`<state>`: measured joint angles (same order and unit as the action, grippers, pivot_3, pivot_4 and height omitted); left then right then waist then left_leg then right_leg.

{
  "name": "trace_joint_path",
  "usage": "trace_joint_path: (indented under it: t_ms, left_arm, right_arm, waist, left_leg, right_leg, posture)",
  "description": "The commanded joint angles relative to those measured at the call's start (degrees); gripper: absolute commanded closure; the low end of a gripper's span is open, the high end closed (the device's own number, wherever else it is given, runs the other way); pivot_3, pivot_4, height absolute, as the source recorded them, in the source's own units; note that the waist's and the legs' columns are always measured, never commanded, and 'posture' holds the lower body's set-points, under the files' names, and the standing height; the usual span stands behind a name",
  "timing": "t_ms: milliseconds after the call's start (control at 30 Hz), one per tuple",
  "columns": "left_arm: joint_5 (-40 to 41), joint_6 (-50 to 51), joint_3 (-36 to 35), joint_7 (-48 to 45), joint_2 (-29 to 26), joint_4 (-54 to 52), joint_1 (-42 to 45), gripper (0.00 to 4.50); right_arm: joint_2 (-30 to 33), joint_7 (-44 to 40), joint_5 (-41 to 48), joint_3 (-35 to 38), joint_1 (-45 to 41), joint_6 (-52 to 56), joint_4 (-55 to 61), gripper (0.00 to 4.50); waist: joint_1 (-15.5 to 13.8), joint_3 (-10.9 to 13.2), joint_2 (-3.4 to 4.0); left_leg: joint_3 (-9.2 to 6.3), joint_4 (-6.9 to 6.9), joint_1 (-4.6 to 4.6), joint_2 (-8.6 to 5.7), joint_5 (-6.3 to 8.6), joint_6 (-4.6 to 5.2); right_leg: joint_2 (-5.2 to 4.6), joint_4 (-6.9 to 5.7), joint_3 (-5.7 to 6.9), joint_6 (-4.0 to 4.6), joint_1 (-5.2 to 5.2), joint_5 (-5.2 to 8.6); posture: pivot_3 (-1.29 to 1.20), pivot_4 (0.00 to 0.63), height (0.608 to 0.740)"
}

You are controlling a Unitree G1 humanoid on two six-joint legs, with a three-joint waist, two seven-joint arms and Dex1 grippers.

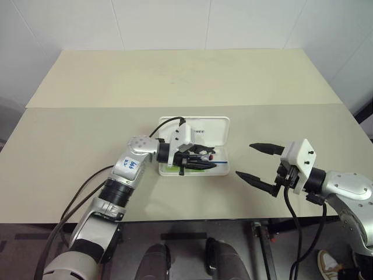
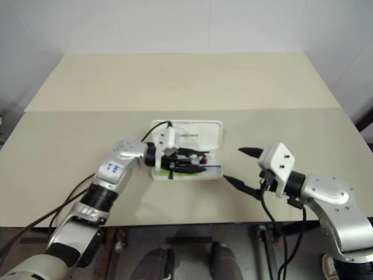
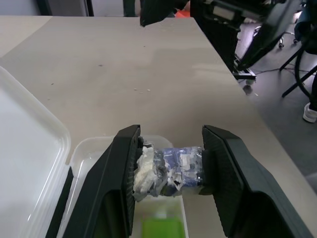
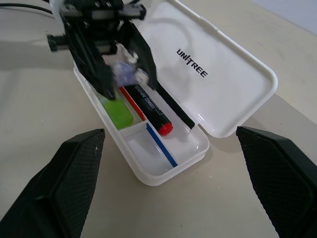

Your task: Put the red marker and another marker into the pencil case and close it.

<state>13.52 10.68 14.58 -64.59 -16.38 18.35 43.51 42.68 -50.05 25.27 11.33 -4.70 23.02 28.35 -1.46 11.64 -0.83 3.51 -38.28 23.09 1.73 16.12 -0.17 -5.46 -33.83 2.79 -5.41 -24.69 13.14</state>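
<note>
Over the open case (image 4: 233, 94), left gripper (image 1: 195, 160) clamps a crumpled wad (image 3: 168, 166) above both markers; lift it clear first. Right gripper (image 1: 259, 162) gapes wide, empty.

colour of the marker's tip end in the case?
Bright red, on a black barrel; the marker shows best in the right wrist view.

Glossy white plastic pencil case (image 4: 233, 84)

The left gripper (image 4: 116, 69) hides most of the green highlighter (image 4: 118, 111) and the red marker's (image 4: 151, 110) back end.
</note>
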Motion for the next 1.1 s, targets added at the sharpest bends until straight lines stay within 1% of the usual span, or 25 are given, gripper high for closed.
trace_joint_path:
  t_ms: [33,567,800,867,900,1067,1100]
  left_arm:
    - [-0.9,-1.4,0.3,0.3,1.3,0.2,2.2,2.88]
    - [-4.7,-4.8,1.1,0.2,5.3,7.8,3.1,2.88]
    - [-5.1,-4.2,1.1,0.1,6.8,10.5,3.7,2.88]
    - [-5.7,-4.8,1.1,0.9,7.1,11.6,4.0,2.16]
    - [-5.7,-4.6,1.1,0.8,7.3,12.0,4.2,1.94]
    - [-6.0,-5.7,0.6,2.0,8.3,12.9,4.8,0.23]
    - [-5.6,-5.5,0.4,1.7,8.2,12.4,4.9,0.02]
  right_arm:
    - [0.7,0.9,1.1,1.4,0.0,0.2,2.7,0.0]
    - [0.5,2.1,1.2,1.7,0.5,0.6,3.7,0.0]
    - [0.5,2.7,1.2,2.0,1.0,0.8,4.4,0.0]
    - [0.6,2.8,1.2,2.0,1.1,0.9,4.5,0.0]
    - [0.5,2.8,1.2,2.0,1.1,0.9,4.5,0.0]
    - [0.4,3.1,1.1,1.7,0.8,1.0,4.5,0.0]
    - [0.4,3.1,1.1,1.6,0.7,0.9,4.4,0.0]
  waist:
    - [0.1,0.0,0.0]
    - [0.0,0.0,0.0]
    - [0.0,0.0,0.0]
    - [0.0,0.0,-0.01]
    - [0.0,0.0,0.0]
    - [0.0,0.0,-0.01]
    - [0.0,0.0,-0.01]
  left_leg:
    - [0.0,0.0,0.0,0.0,0.0,0.0]
    - [-0.01,-0.01,0.0,0.0,0.0,0.01]
    - [-0.01,-0.02,0.0,-0.01,0.0,0.01]
    - [-0.01,-0.02,0.0,-0.01,0.0,0.01]
    - [-0.02,-0.03,0.0,-0.01,0.0,0.01]
    - [-0.02,-0.03,0.0,-0.01,0.0,0.01]
    - [-0.02,-0.03,0.0,-0.01,-0.01,0.02]
  right_leg:
    - [0.0,0.0,0.0,0.0,0.0,0.0]
    - [0.0,0.0,0.0,-0.01,0.0,-0.01]
    - [0.0,0.0,0.0,-0.01,0.01,-0.01]
    - [0.0,0.0,0.0,-0.02,0.01,-0.01]
    - [0.0,-0.01,0.0,-0.02,0.01,-0.01]
    - [0.0,-0.01,0.0,-0.02,0.02,-0.01]
    - [0.0,-0.01,0.0,-0.02,0.01,-0.01]
  posture:
    - [0.0,0.15,0.74]
    - [0.0,0.15,0.74]
    - [0.0,0.15,0.74]
    - [0.0,0.15,0.74]
    - [0.0,0.15,0.74]
    - [0.0,0.15,0.74]
    - [0.0,0.15,0.74]
